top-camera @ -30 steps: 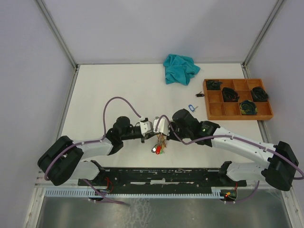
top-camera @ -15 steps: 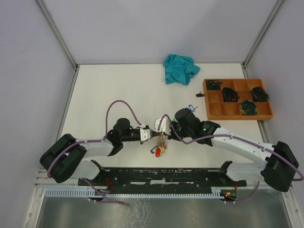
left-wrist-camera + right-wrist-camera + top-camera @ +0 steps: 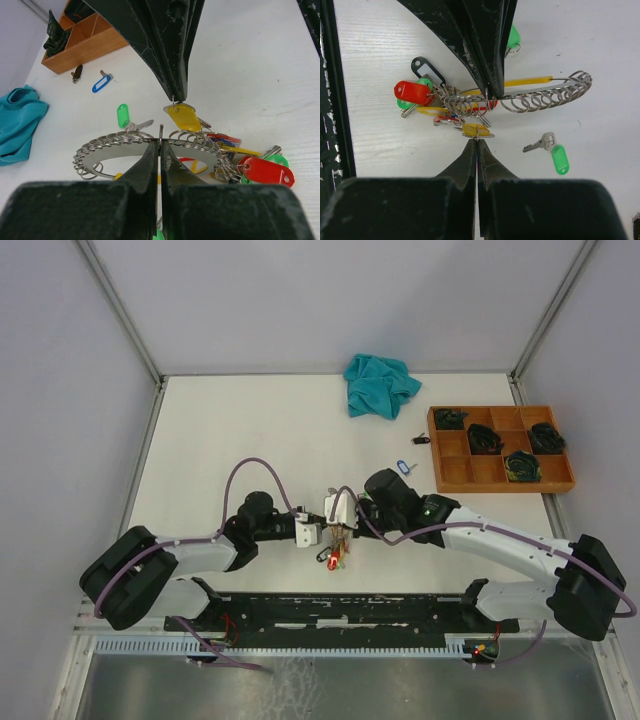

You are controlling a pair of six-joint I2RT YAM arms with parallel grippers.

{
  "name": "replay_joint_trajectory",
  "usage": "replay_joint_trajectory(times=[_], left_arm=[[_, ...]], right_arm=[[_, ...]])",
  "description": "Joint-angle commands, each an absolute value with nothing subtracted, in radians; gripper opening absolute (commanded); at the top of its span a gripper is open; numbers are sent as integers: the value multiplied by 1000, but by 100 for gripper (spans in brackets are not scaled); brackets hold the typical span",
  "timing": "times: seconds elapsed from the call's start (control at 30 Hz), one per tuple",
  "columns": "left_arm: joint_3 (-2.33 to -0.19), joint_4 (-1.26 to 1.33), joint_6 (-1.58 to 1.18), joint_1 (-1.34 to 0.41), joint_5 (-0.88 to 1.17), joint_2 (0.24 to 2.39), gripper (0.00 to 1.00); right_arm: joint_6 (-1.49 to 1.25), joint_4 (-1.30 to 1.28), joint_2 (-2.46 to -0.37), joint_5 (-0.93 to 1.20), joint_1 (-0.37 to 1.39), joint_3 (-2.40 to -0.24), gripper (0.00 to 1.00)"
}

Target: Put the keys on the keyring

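- The left gripper, reaching rightward low over the table, pinches the keyring wire.
- The right gripper, facing it tip-to-tip, clamps the loop of the yellow-tagged key.

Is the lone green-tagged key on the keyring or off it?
Off: the green-tagged key lies on the table, clear of the keyring and its loops.

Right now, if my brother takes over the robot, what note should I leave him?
Left claw: shut on the keyring wire.
Right claw: shut on the little loop of the yellow tag, beside the ring.
Done: a bunch of tagged keys, the red tag among them, hangs on the ring.
Left: thread the yellow one; a green-tagged key and a blue tag lie loose on the table.
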State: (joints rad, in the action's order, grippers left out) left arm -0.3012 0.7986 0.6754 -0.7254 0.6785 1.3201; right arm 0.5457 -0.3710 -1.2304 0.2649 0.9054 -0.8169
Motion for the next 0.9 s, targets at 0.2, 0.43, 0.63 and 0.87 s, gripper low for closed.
replay_joint_trajectory(times=[0.2,0.43,0.63,0.87], left_arm=[[-316,827,737,-734,689,1291,3],[-318,835,722,-735,717,1290,3],[-317,845,711,-734,731,1288,3],[-319,854,701,-735,737,1293,3]], right_arm=[[596,-326,-1224,144,972,-861,1],[607,-302,-1222,104,1001,-852,1],[612,-295,-1225,102,1005,-852,1],[613,-302,-1239,111,1009,-858,1]])
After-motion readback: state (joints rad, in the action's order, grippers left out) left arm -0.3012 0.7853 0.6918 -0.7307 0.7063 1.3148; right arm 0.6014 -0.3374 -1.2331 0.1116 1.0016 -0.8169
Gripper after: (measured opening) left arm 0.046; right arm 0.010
